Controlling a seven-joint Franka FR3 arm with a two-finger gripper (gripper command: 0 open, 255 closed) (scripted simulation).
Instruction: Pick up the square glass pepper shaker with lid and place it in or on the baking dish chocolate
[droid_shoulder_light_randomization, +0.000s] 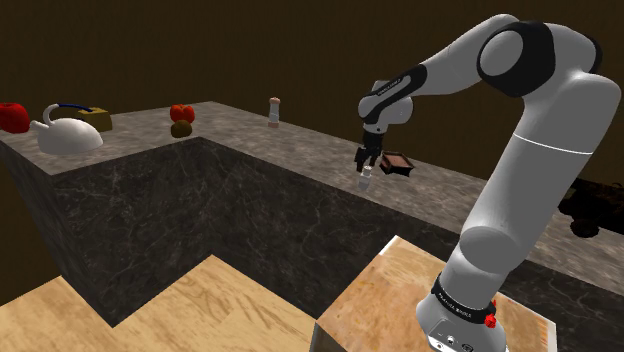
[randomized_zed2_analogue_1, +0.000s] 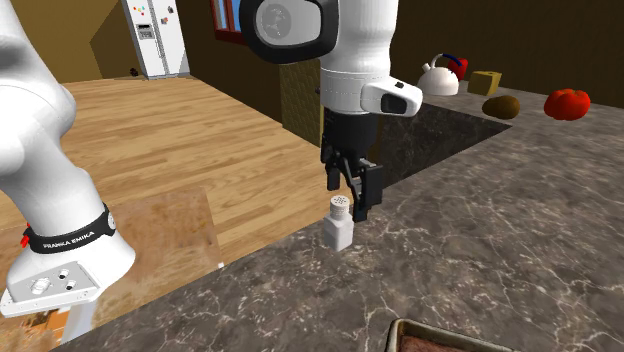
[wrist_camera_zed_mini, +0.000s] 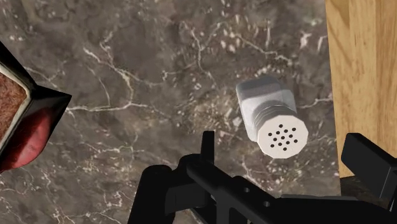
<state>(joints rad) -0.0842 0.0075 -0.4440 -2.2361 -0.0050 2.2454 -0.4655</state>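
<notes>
A small square white shaker (droid_shoulder_light_randomization: 367, 181) (randomized_zed2_analogue_1: 339, 223) (wrist_camera_zed_mini: 270, 114) with a perforated round lid stands upright on the dark marble counter (randomized_zed2_analogue_1: 520, 230), close to the counter's edge. My gripper (droid_shoulder_light_randomization: 366, 163) (randomized_zed2_analogue_1: 349, 195) (wrist_camera_zed_mini: 286, 147) hangs just above it, open, with a black finger on each side of the lid and neither one touching it. The brown baking dish (droid_shoulder_light_randomization: 399, 163) (randomized_zed2_analogue_1: 440, 340) (wrist_camera_zed_mini: 14, 105) lies on the counter a short way from the shaker, farther from the edge.
Farther along the counter stand a second small shaker (droid_shoulder_light_randomization: 273, 112), a white kettle (droid_shoulder_light_randomization: 65, 133) (randomized_zed2_analogue_1: 438, 77), a yellow block (randomized_zed2_analogue_1: 485, 83), a brown lump (randomized_zed2_analogue_1: 501, 106) and red fruit (droid_shoulder_light_randomization: 181, 113) (randomized_zed2_analogue_1: 566, 104). Beyond the counter edge lies wood floor (randomized_zed2_analogue_1: 200, 150).
</notes>
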